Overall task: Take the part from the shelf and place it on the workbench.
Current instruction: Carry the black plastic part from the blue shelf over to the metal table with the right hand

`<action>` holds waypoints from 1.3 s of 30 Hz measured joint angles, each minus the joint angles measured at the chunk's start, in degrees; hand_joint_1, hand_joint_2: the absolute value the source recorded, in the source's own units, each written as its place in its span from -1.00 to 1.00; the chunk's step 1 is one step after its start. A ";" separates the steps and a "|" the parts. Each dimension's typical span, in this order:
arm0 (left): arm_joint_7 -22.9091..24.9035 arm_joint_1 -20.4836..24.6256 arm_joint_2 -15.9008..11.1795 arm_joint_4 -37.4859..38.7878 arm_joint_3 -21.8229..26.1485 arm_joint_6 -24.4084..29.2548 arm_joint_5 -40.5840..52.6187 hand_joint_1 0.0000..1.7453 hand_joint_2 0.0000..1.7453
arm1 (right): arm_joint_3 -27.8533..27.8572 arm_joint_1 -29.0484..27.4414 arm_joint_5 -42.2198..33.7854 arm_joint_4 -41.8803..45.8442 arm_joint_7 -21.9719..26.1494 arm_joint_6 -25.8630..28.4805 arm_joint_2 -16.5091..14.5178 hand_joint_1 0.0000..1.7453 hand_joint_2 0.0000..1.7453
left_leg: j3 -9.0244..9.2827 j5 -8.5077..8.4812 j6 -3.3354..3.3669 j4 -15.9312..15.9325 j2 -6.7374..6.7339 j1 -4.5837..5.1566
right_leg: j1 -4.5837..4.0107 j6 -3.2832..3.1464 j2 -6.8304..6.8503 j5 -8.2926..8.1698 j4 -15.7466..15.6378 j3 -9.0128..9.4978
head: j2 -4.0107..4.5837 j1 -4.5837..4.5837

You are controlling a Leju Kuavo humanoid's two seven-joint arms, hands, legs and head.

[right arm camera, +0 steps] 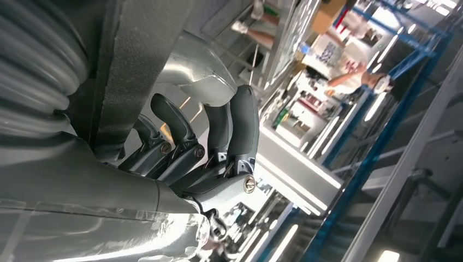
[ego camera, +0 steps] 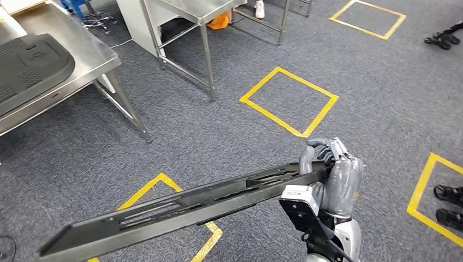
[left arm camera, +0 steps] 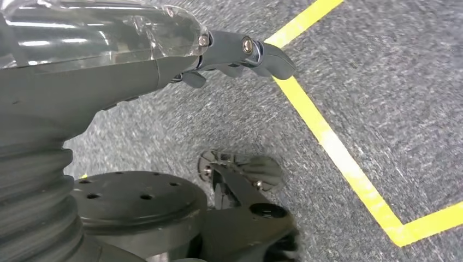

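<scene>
In the head view a long black slotted part (ego camera: 180, 206) stretches from lower left to the right, held level above the carpet. My right hand (ego camera: 333, 174) grips its right end, fingers curled over the top edge. The right wrist view shows those dark fingers (right arm camera: 240, 125) wrapped round the black part (right arm camera: 136, 65). My left hand (left arm camera: 109, 71) hangs over the carpet with nothing in it, one finger (left arm camera: 267, 54) stretched out. The steel workbench (ego camera: 82, 46) stands at the upper left.
A dark grey moulded panel (ego camera: 30, 68) lies on the workbench. A second steel table (ego camera: 202, 11) stands at the top centre. Yellow tape squares (ego camera: 289, 101) mark the grey carpet. Black caster wheels stand at the right edge.
</scene>
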State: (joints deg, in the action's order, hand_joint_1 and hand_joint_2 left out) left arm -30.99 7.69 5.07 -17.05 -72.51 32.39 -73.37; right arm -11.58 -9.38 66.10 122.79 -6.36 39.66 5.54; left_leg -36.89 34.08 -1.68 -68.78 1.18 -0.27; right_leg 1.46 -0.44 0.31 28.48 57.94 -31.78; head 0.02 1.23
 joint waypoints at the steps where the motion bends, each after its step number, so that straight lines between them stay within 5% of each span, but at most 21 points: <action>1: 0.03 -0.02 0.00 0.00 0.01 0.00 0.03 -1.00 1.00 | 0.00 -0.02 0.01 0.00 0.02 0.00 -0.01 1.00 1.00 | -1.70 1.21 -0.29 -3.35 -0.22 -0.18 | -0.01 -0.06 0.52 0.07 0.01 0.03 | 0.00 0.04; 3: 0.08 -0.09 -0.01 0.00 0.04 0.01 0.06 -1.00 1.00 | 0.00 -0.02 -0.07 0.00 0.09 0.01 -0.01 1.00 1.00 | -2.69 0.65 -0.65 -4.99 -0.49 -0.51 | 0.04 0.00 1.48 0.25 0.03 0.19 | 0.00 0.06; 6: 0.10 -0.10 -0.02 0.00 0.12 0.02 0.07 -1.00 1.00 | 0.00 -0.01 -0.22 0.00 0.19 0.00 -0.05 1.00 1.00 | 2.25 -4.84 -0.70 5.36 -2.08 -0.71 | 0.14 0.62 2.56 0.77 0.09 0.86 | 0.00 0.09; 8: 0.09 -0.11 -0.01 0.00 0.16 0.03 0.07 -1.00 1.00 | 0.00 0.01 -0.22 0.00 0.25 0.01 -0.10 1.00 1.00 | 4.19 -6.21 -0.08 9.89 -3.08 -0.43 | -0.05 1.27 3.02 1.10 0.14 1.20 | 0.00 0.00; 12: 0.09 -0.26 0.01 0.00 0.37 0.04 0.10 -1.00 1.00 | 0.01 0.03 -0.27 0.00 0.36 -0.01 -0.14 1.00 1.00 | 4.32 -6.26 1.74 10.72 -2.15 -0.21 | 0.18 2.49 2.91 2.10 0.75 1.50 | 0.00 -0.33; 14: 0.10 -0.18 0.02 0.00 0.50 0.04 0.19 -1.00 1.00 | 0.03 -0.02 -0.28 0.00 0.44 0.01 -0.15 1.00 1.00 | 4.54 -6.43 2.51 11.05 -1.64 -0.32 | 0.27 2.62 1.27 5.15 5.64 -0.58 | 0.00 -0.69; 16: 0.11 -0.14 0.02 0.00 0.56 0.04 0.26 -1.00 1.00 | 0.05 -0.20 -0.29 -0.01 0.44 0.01 -0.16 1.00 1.00 | 4.57 -6.36 2.89 11.05 -1.03 -0.14 | 0.10 2.49 0.28 8.54 13.44 -4.52 | 0.00 -1.08; 18: 0.13 -0.16 0.02 0.00 0.58 0.04 0.28 -1.00 1.00 | 0.08 -0.35 -0.29 -0.01 0.40 0.01 -0.16 1.00 1.00 | 4.70 -6.29 3.02 11.01 -0.17 0.07 | -0.07 2.28 0.01 8.33 16.52 -6.49 | 0.00 -1.23; 21: 0.18 -0.11 0.03 0.00 0.61 0.03 0.29 -1.00 1.00 | 0.10 -0.37 -0.29 -0.01 0.39 0.01 -0.16 1.00 1.00 | 5.07 -6.02 2.86 10.82 1.29 0.18 | -0.17 1.50 -1.34 2.16 7.06 -2.75 | 0.00 -1.36; 23: 0.20 -0.07 0.04 0.00 0.62 0.03 0.30 -1.00 1.00 | 0.12 -0.39 -0.29 -0.01 0.38 0.01 -0.21 1.00 1.00 | 4.93 -5.81 2.40 10.50 2.09 0.24 | -0.22 1.27 -2.71 0.33 1.76 -0.66 | 0.00 -1.39; 26: 0.27 -0.08 0.03 0.00 0.62 0.02 0.32 -1.00 1.00 | 0.17 -0.43 -0.30 0.00 0.37 0.01 -0.27 1.00 1.00 | 4.66 -5.77 1.44 10.42 2.79 0.13 | -0.32 0.87 -2.44 0.27 0.62 -0.34 | 0.00 -1.33; 28: 0.34 -0.06 0.01 0.00 0.62 0.02 0.32 -1.00 1.00 | 0.20 -0.40 -0.33 0.00 0.38 0.01 -0.30 1.00 1.00 | 3.94 -4.33 0.72 8.40 1.62 0.15 | -0.07 0.31 -1.53 0.07 0.21 -0.11 | 0.00 -1.01; 31: 0.38 -0.06 0.00 0.00 0.62 0.02 0.34 -1.00 1.00 | 0.22 -0.46 -0.39 0.00 0.39 0.01 -0.38 1.00 1.00 | -0.80 0.70 -0.19 -1.76 -0.23 -0.13 | -0.07 -0.17 0.09 0.16 0.08 0.04 | 0.00 -0.42; 33: 0.41 -0.12 -0.01 0.00 0.62 0.02 0.36 -1.00 1.00 | 0.22 -0.49 -0.40 0.00 0.39 0.01 -0.40 1.00 1.00 | -2.74 1.32 -0.45 -5.52 -0.40 -0.38 | -0.08 -0.18 1.07 0.31 0.10 0.13 | 0.00 -0.41; 34: 0.43 -0.14 -0.01 0.00 0.62 0.02 0.36 -1.00 1.00 | 0.22 -0.50 -0.40 0.00 0.39 0.01 -0.40 1.00 1.00 | -2.10 0.01 -0.50 -4.14 -0.55 -0.47 | -0.04 -0.10 1.50 0.40 0.11 0.26 | 0.00 -0.41; 37: 0.46 -0.10 -0.02 0.00 0.62 0.01 0.35 -1.00 1.00 | 0.22 -0.49 -0.42 0.00 0.39 0.01 -0.40 1.00 1.00 | 3.21 -5.29 -0.19 7.09 -2.53 -0.47 | -0.08 0.49 2.52 0.89 0.17 0.91 | 0.00 -0.35; 39: 0.46 -0.12 -0.02 0.00 0.63 0.00 0.34 -1.00 1.00 | 0.22 -0.48 -0.42 0.00 0.40 0.01 -0.41 1.00 1.00 | 4.40 -5.96 0.50 10.21 -3.31 -0.15 | -0.33 1.06 2.96 1.11 0.18 1.13 | 0.00 -0.44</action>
State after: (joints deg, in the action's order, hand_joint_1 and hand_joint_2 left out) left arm -30.53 7.56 5.05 -17.05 -71.88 32.39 -73.04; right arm -11.37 -9.86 65.69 122.79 -5.96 39.67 5.13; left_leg -32.49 28.11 -1.18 -58.56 -2.13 -0.42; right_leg 1.12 0.62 3.27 29.59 58.11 -30.66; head 0.02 0.79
